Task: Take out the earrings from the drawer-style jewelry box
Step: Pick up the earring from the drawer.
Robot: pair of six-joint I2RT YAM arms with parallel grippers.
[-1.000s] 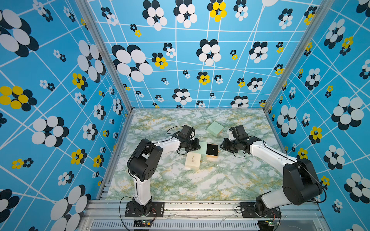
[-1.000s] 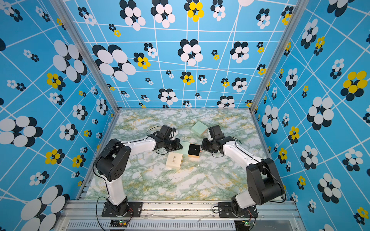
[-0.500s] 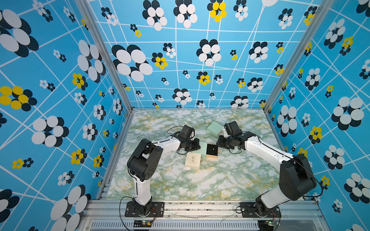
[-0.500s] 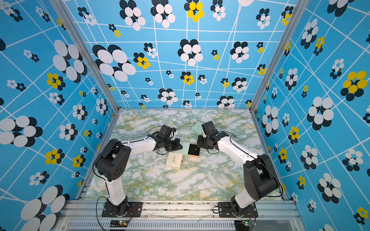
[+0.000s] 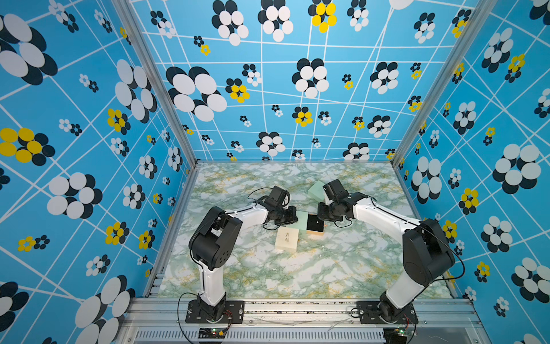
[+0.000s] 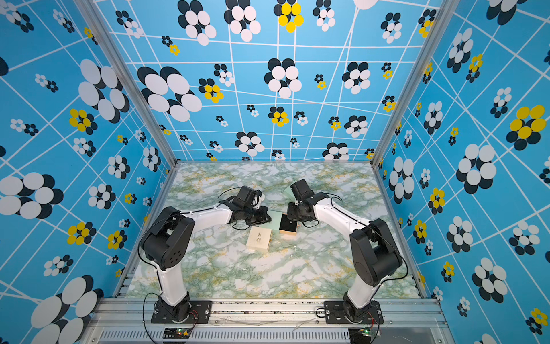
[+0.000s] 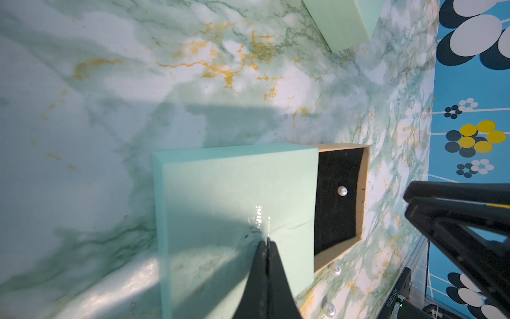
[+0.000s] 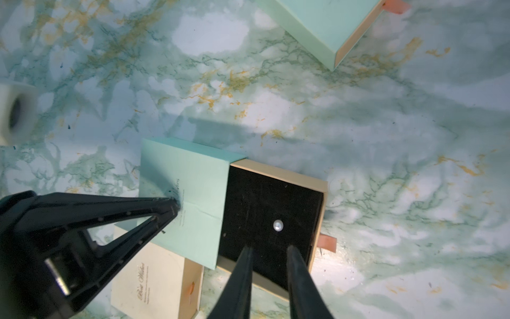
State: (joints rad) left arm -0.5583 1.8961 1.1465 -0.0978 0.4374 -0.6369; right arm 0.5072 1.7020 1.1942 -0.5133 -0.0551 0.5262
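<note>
The jewelry box is a mint sleeve [image 8: 190, 193] with its black-lined drawer [image 8: 262, 198] pulled out, seen mid-table in both top views [image 5: 315, 225]. One pearl earring [image 8: 278, 225] lies in the drawer [image 7: 339, 221]. Two more earrings [image 7: 335, 269] lie on the table beside the drawer. My left gripper [image 7: 267, 243] is shut, its tip pressing on the sleeve's top [image 7: 234, 193]. My right gripper [image 8: 270, 248] hovers over the drawer with the fingers a little apart, open, just short of the pearl and holding nothing.
A cream box [image 5: 286, 239] lies against the sleeve's near side. A second mint box [image 5: 315, 190] with an orange pull tab sits farther back, behind my right wrist. The marble table [image 5: 297, 277] is walled in on three sides.
My right gripper has moved left, from beside the drawer to over it. The left gripper has stayed on the sleeve.
</note>
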